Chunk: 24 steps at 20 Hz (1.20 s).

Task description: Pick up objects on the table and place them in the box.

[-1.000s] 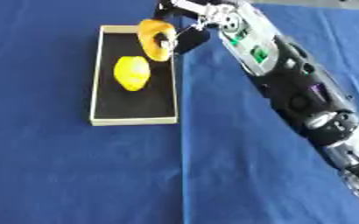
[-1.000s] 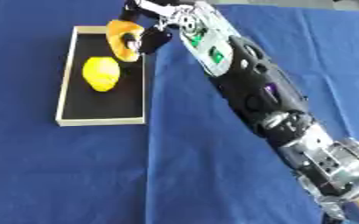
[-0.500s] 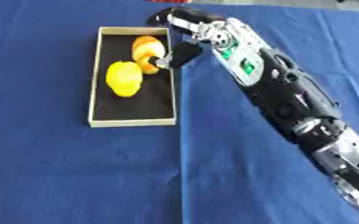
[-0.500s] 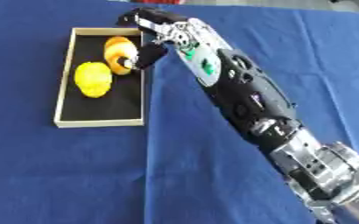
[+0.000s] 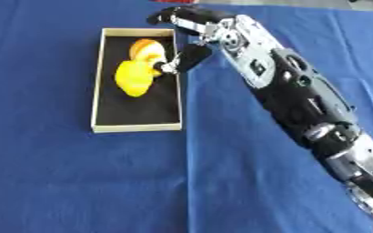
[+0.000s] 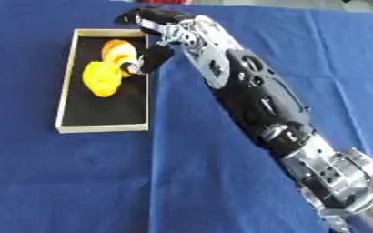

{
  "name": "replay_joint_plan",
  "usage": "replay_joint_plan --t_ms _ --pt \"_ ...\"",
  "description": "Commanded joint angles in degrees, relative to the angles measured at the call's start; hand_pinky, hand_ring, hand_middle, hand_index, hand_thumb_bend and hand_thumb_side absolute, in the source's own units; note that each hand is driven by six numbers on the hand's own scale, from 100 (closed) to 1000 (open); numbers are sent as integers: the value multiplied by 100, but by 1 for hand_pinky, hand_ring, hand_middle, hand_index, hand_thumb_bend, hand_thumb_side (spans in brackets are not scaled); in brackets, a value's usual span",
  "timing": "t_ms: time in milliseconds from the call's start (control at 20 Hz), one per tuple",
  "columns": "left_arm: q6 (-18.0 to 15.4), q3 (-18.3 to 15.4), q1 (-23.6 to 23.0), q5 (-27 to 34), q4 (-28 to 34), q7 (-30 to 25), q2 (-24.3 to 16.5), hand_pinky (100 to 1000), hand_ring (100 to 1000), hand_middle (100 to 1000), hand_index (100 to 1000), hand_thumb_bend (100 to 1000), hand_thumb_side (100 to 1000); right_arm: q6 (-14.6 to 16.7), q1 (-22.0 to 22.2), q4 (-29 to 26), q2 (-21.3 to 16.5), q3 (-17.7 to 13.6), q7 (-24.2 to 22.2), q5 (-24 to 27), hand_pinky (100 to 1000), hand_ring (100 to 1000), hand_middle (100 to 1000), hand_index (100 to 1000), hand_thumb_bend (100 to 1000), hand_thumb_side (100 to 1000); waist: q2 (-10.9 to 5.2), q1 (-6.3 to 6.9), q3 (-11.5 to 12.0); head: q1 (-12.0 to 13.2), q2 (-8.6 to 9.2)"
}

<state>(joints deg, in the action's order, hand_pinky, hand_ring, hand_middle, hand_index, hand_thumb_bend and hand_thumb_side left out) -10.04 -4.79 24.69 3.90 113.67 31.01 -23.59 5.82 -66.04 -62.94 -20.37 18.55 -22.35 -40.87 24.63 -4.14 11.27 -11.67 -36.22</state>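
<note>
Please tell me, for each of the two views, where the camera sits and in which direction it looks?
Left eye view: in the robot's head, looking down at the blue table; the right arm reaches in from the lower right to the box.
Right eye view: beside it in the head, same downward look; the right hand is over the box's right rim.
Shared: the box, a yellow object and an orange object inside it. The left hand shows in neither.

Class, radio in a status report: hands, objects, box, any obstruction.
Right hand over box's far end, open. Orange object and yellow object inside. Left hand unseen. Nothing in the way.
</note>
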Motion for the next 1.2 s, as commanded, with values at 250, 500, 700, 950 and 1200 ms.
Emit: replay_joint_plan --t_ms 250,500,700,950,1200 --pt "-2 -27 23 -3 92 8 -75 809 859 765 784 619 705 -235 -26 -919 -457 -142 185 583 895 935 885 948 342 386 -201 50 -45 72 -15" --pt "7 -47 -30 -31 92 32 -104 809 859 765 784 619 706 -666 326 -2359 -1286 -295 314 1319 891 921 864 924 298 410 -250 35 -123 162 -50" --pt "5 -69 -59 -57 92 62 -139 809 860 765 784 618 706 -1069 1021 -3824 -2163 -638 712 2033 890 909 849 897 197 441 -249 36 -165 254 -52" --pt "-8 -95 -75 -98 92 98 -199 809 860 765 784 618 706 -1299 2054 -5078 -2998 -1208 1528 2764 888 890 827 866 100 550 -217 62 -204 341 -34" --pt "-9 -121 -101 -131 92 134 -225 809 861 765 784 618 706 -761 2993 -5163 -3250 -1693 2393 3110 895 879 814 840 100 513 -197 95 -266 397 -24"
